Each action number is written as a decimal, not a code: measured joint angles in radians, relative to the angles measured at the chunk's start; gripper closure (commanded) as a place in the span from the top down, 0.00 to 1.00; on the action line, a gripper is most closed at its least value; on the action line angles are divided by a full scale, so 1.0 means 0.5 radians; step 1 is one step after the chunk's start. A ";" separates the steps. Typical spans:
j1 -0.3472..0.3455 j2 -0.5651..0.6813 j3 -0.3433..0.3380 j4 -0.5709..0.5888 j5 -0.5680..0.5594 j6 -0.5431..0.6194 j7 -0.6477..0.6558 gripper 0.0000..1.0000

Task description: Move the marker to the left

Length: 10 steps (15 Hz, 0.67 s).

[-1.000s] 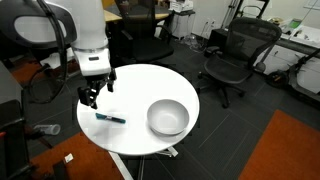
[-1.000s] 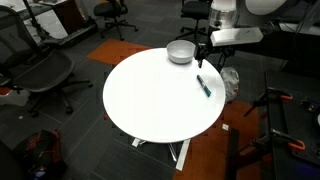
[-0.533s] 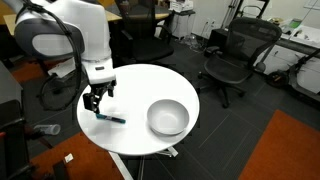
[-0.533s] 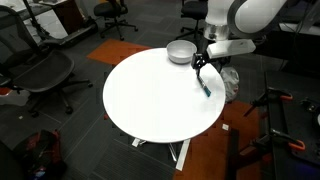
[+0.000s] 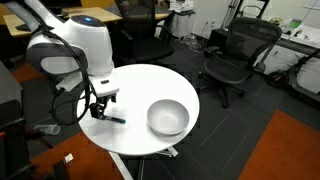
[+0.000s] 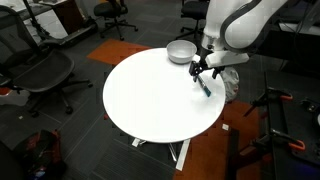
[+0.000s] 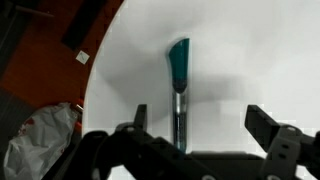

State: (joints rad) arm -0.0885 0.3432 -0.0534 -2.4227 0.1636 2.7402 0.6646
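We find no readable text, labels, brands or numbers in any view; everything too small or blurred

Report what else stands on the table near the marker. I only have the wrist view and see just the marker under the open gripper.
Observer: A grey bowl stands on the round white table, apart from the marker and not touching it.
Operator: Say how close the marker lies to the table's edge.
Observer: In both exterior views it lies close to the rim, as does the bowl.
Operator: Give me the gripper's height.
Observer: The gripper hangs low over the marker's end farther from the bowl. I cannot tell whether its fingertips touch the table.
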 measured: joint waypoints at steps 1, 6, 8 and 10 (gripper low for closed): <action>-0.001 0.026 0.000 0.010 0.039 0.013 -0.044 1.00; -0.007 0.145 -0.014 0.105 0.130 0.019 -0.177 1.00; -0.006 0.185 -0.032 0.146 0.130 0.019 -0.182 1.00; -0.003 0.223 -0.051 0.178 0.130 0.019 -0.182 1.00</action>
State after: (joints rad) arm -0.0899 0.4547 -0.0789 -2.3337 0.2286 2.7496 0.5736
